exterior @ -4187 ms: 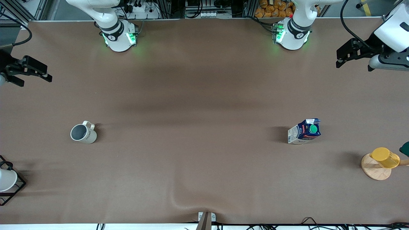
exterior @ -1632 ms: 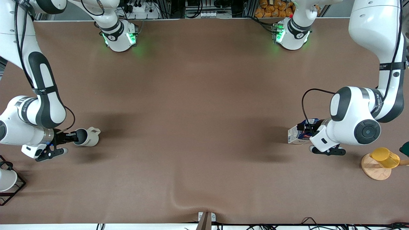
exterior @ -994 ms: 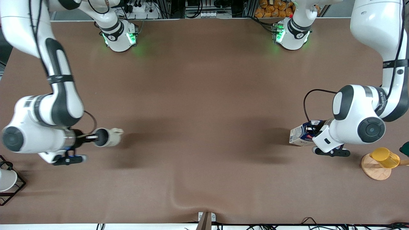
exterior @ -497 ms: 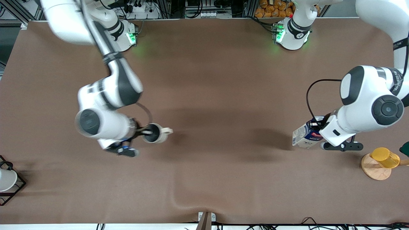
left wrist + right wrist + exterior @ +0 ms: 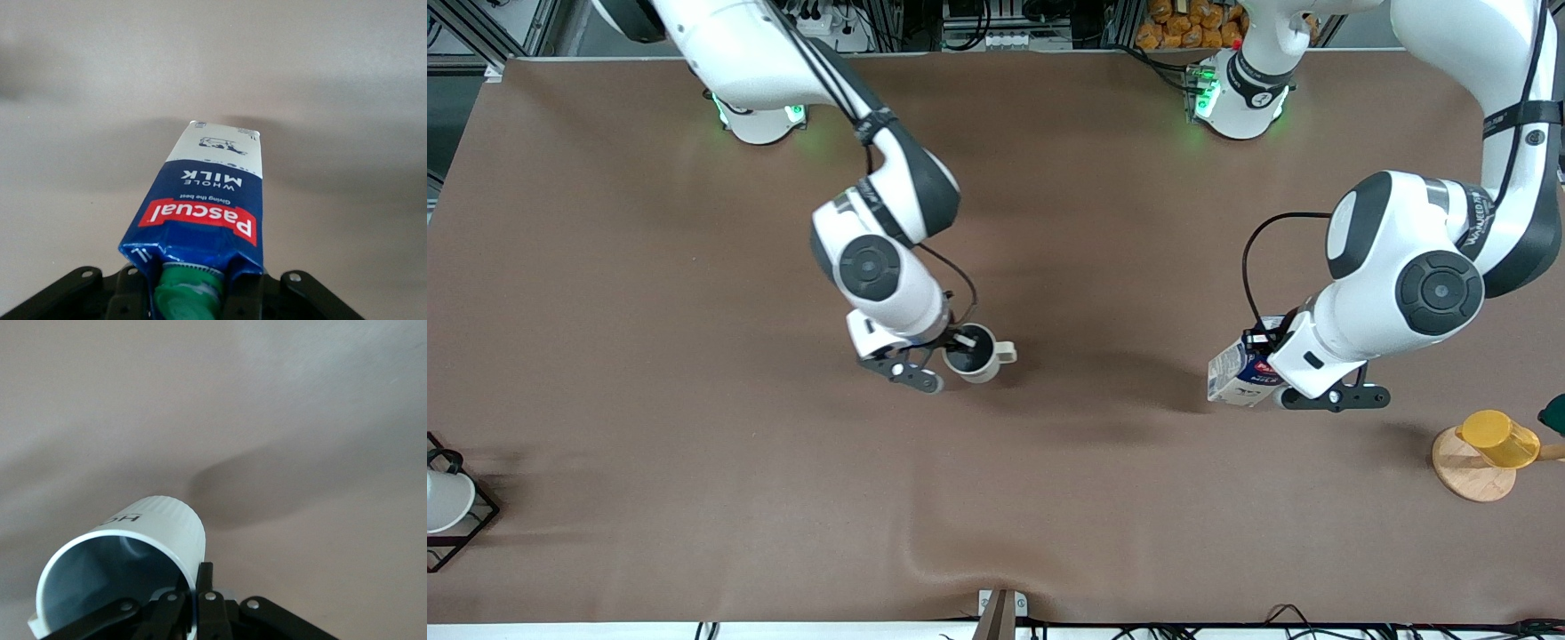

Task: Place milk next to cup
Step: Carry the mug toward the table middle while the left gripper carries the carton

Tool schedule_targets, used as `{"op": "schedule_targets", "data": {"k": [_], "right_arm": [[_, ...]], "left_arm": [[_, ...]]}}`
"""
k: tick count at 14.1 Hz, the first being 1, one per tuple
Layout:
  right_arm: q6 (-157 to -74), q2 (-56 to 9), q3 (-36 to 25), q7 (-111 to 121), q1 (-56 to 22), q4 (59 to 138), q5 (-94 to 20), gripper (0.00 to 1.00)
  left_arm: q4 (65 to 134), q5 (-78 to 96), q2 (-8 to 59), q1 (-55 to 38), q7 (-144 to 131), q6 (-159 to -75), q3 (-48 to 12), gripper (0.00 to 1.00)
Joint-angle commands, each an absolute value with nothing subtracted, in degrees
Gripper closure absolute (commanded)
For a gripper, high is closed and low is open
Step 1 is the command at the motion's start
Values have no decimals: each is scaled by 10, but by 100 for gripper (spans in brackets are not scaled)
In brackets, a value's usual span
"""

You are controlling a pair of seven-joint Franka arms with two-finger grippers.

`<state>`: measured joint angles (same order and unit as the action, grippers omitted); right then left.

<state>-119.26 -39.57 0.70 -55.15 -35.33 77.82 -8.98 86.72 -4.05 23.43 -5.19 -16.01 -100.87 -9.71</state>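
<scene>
My right gripper (image 5: 959, 342) is shut on the rim of the cream-white cup (image 5: 976, 356), one finger inside and one outside, and holds it a little above the middle of the table. In the right wrist view the cup (image 5: 127, 547) tilts in that gripper (image 5: 198, 590), its shadow apart from it on the table. My left gripper (image 5: 1279, 357) is shut on the top of the milk (image 5: 1234, 373), a blue and white carton that hangs tilted over the table toward the left arm's end. In the left wrist view the milk (image 5: 210, 193) shows with its green cap between the gripper's (image 5: 192, 297) fingers.
A yellow cup (image 5: 1498, 437) hangs on a wooden mug stand with a round base at the left arm's end. A black wire rack (image 5: 471, 524) with a white cup (image 5: 443, 500) stands at the right arm's end. The brown table cover has a wrinkle (image 5: 929, 560) near the front edge.
The right gripper took the cup and carried it from the right arm's end to the middle of the table. The left gripper took the milk, tilted it and moved it slightly toward the middle.
</scene>
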Motion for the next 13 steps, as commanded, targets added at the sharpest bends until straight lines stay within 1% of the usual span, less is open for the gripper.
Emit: {"op": "schedule_targets", "data": {"k": [1, 3, 5, 6, 7, 10, 11, 12, 13], "right_arm": [[-1236, -431, -1, -606, -380, 769, -60, 100], [-1239, -444, -1, -615, -384, 770, -40, 100], [-1239, -445, -1, -616, -388, 771, -44, 100], [-1238, -445, -1, -618, -388, 770, -47, 30], [-1238, -444, -1, -616, -388, 770, -43, 0], [-1222, -425, -1, -620, -377, 765, -51, 0], [-1196, -413, -1, -618, -366, 764, -51, 0], [-1147, -397, 1, -614, -342, 754, -50, 0], [-1102, -384, 4, -607, -318, 729, -50, 0]], "left_arm": [[874, -48, 226, -64, -188, -994, -105, 100], [874, -48, 227, -76, -199, -968, -108, 100], [874, -47, 231, -95, -218, -960, -108, 100], [875, -47, 231, -103, -226, -960, -109, 100], [875, -47, 231, -112, -237, -959, -109, 100], [874, -46, 230, -133, -260, -926, -114, 100], [873, -45, 230, -139, -269, -924, -119, 100], [868, -35, 230, -144, -286, -924, -125, 100], [861, -16, 231, -149, -307, -919, -129, 100]]}}
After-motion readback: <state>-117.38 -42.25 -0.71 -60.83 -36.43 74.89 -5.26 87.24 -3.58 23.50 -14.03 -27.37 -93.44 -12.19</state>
